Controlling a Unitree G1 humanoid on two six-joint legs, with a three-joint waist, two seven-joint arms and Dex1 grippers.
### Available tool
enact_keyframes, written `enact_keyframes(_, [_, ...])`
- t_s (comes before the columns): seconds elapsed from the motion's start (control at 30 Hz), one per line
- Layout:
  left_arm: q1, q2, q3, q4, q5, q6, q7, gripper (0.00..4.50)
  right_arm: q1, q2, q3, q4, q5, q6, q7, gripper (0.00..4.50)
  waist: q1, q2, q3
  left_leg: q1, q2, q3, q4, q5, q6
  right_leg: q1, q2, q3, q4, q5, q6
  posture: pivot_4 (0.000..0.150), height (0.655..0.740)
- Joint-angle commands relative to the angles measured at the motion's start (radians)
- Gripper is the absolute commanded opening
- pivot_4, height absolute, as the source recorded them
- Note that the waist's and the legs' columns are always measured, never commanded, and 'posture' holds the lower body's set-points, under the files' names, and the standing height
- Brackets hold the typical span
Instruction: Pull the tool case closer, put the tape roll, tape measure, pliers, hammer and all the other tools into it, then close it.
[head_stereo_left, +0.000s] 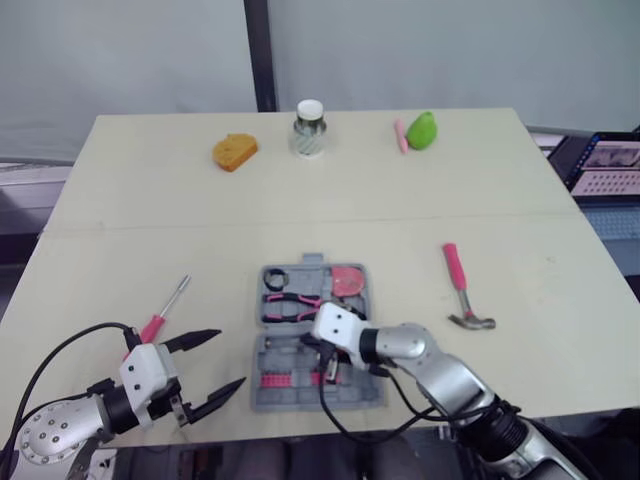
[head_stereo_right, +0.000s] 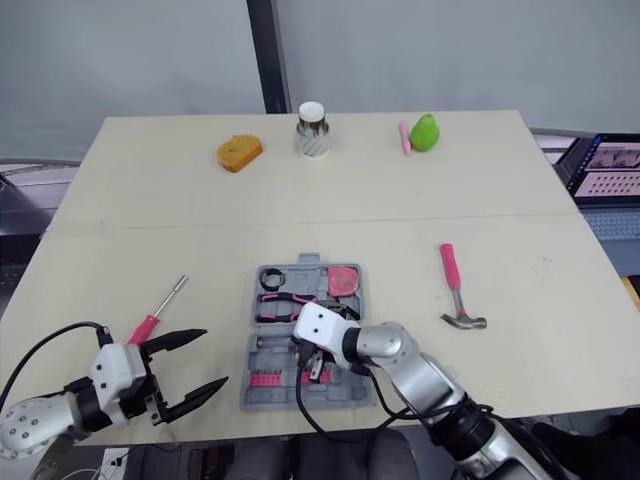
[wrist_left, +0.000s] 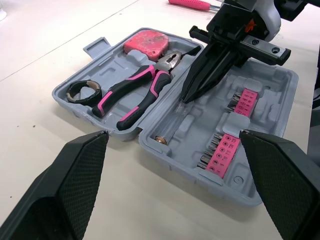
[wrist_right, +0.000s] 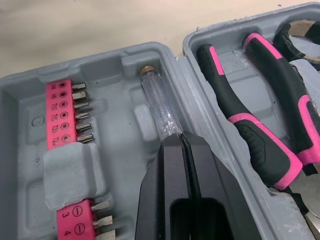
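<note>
The grey tool case (head_stereo_left: 268, 398) lies open at the table's front middle. Its far half holds the black tape roll (wrist_left: 84, 91), the pink-handled pliers (wrist_left: 132, 95) and the pink tape measure (wrist_left: 147, 42). Its near half holds pink bit strips (wrist_right: 62, 112) and a clear-handled driver (wrist_right: 157, 107). My right gripper (wrist_right: 180, 136) is shut, its tips pressing on that driver's end. Left of the case hovers my left gripper (head_stereo_left: 230, 357), open and holding nothing. A pink screwdriver (head_stereo_left: 155, 322) lies just beyond it. The hammer (head_stereo_left: 460, 290) lies on the table right of the case.
Along the table's far edge sit an orange bun-like item (head_stereo_left: 234, 151), a white-lidded jar (head_stereo_left: 310, 128) and a green pear (head_stereo_left: 423, 130) beside a pink stick (head_stereo_left: 400, 136). A screen (head_stereo_left: 605, 165) stands off the table's right side.
</note>
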Motion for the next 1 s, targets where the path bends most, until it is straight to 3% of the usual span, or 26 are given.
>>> enact_keyframes(0.03, [0.001, 0.006, -0.004, -0.006, 0.004, -0.018, -0.004, 4.5, 0.034, -0.028, 0.041, 0.078, -0.051, 0.095, -0.003, 0.04, 0.0, 0.0, -0.003, 0.0, 0.0, 0.0, 0.0, 0.0, 0.0, 0.0, 0.0, 0.0, 0.0, 0.0, 0.0, 0.15, 0.74])
enact_keyframes(0.33, [-0.014, 0.01, -0.005, 0.0, 0.006, -0.012, -0.004, 4.5, 0.037, -0.004, 0.039, 0.071, -0.022, 0.07, 0.0, 0.04, 0.0, 0.001, -0.017, 0.001, 0.0, -0.001, 0.0, 0.0, 0.0, 0.001, 0.0, 0.0, 0.0, 0.0, 0.0, 0.15, 0.74])
enact_keyframes(0.53, [-0.057, 0.008, -0.014, 0.022, 0.009, 0.001, 0.008, 4.5, 0.051, 0.026, -0.143, -0.03, 0.172, -0.058, 0.089, 0.04, -0.001, 0.002, -0.015, 0.0, 0.0, 0.0, 0.0, -0.001, 0.0, 0.0, 0.0, 0.0, -0.002, 0.0, 0.0, 0.15, 0.74])
enact_keyframes(0.67, [-0.137, 0.018, -0.01, 0.05, 0.003, 0.063, 0.05, 4.5, 0.022, 0.007, -0.316, -0.074, 0.32, -0.04, 0.136, 0.04, -0.001, 0.002, -0.014, -0.001, 0.0, 0.001, 0.0, -0.001, 0.0, 0.0, 0.0, 0.0, -0.002, 0.0, 0.0, 0.15, 0.74])
enact_keyframes(0.93, [-0.234, 0.087, 0.117, 0.143, -0.072, 0.276, 0.109, 4.5, 0.132, -0.312, -0.749, -0.053, 0.562, 0.082, 0.283, 0.04, 0.004, 0.002, -0.012, -0.001, 0.0, -0.001, -0.001, -0.002, 0.001, 0.0, 0.0, -0.001, -0.002, 0.0, 0.0, 0.15, 0.74])
enact_keyframes(1.0, [-0.228, 0.095, 0.181, 0.196, -0.07, 0.279, 0.124, 4.5, 0.209, -0.383, -0.853, 0.027, 0.559, 0.056, 0.306, 0.83, 0.004, 0.002, -0.012, -0.001, 0.0, 0.001, -0.001, -0.002, 0.001, 0.0, 0.0, -0.001, -0.002, 0.0, 0.0, 0.15, 0.74])
